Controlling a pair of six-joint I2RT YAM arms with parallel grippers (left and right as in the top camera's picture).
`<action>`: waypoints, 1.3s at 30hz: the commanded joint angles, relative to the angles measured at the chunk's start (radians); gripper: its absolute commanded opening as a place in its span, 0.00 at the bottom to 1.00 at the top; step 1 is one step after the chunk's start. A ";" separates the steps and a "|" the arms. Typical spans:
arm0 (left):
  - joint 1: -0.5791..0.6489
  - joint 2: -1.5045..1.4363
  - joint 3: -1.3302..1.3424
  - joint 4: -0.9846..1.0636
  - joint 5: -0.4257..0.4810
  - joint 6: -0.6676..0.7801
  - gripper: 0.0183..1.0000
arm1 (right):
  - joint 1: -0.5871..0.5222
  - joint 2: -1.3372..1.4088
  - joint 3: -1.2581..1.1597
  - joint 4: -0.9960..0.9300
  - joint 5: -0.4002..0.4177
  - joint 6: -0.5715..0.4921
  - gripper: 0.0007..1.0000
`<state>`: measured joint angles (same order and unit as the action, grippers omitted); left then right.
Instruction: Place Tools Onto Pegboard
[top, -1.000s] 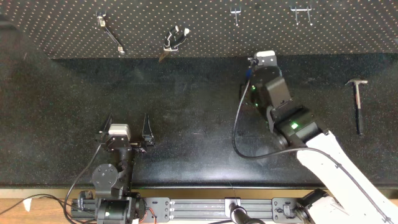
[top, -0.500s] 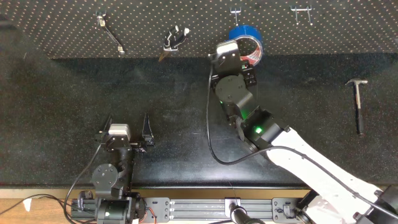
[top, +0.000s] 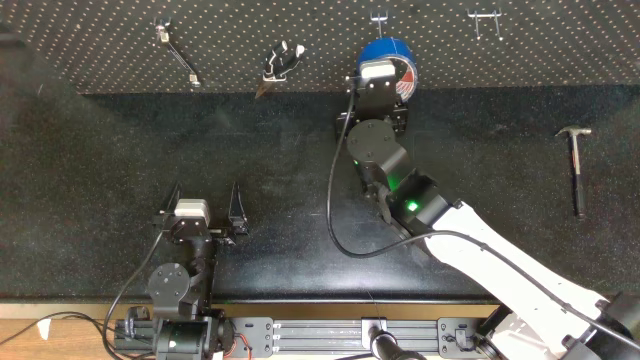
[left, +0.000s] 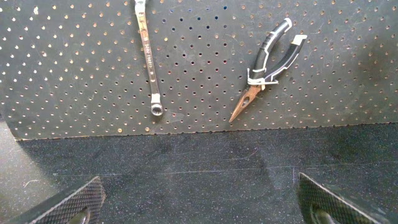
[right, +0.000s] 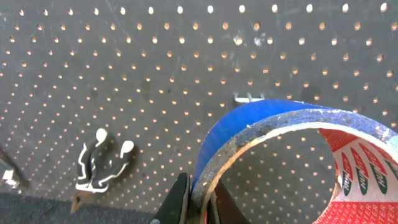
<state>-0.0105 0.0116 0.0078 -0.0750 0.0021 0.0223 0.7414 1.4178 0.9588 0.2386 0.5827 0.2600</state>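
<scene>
My right gripper (top: 392, 82) is raised against the pegboard (top: 320, 40), shut on a roll of blue tape (top: 392, 55). In the right wrist view the fingers (right: 179, 202) pinch the tape's wall (right: 261, 121), and a metal hook (right: 249, 98) shows just past its rim. A wrench (left: 147, 56) and black-and-white pliers (left: 264, 65) hang on the board. A hammer (top: 575, 165) lies on the table at the far right. My left gripper (top: 207, 205) rests open near the table's front left, holding nothing.
Two more bare hooks (top: 378, 20) (top: 484, 18) stick out of the pegboard at the upper right. The black tabletop (top: 300, 190) stretches between the arms. A cable (top: 340, 215) loops off the right arm.
The right arm swung left and up to the pegboard with the blue tape, then shifted slightly right toward the hook. The left arm has stayed still.
</scene>
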 joint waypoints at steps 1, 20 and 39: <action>-0.003 -0.008 -0.002 -0.008 0.010 0.009 1.00 | -0.012 -0.113 0.016 -0.103 -0.014 0.030 0.07; -0.003 -0.008 -0.002 -0.008 0.010 0.009 1.00 | -0.038 0.182 0.016 0.312 -0.037 -0.310 0.07; -0.003 -0.008 -0.002 -0.008 0.010 0.009 1.00 | -0.086 0.328 0.016 0.489 -0.022 -0.510 0.07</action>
<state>-0.0105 0.0116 0.0078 -0.0750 0.0021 0.0223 0.6590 1.7378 0.9642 0.7189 0.5480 -0.2348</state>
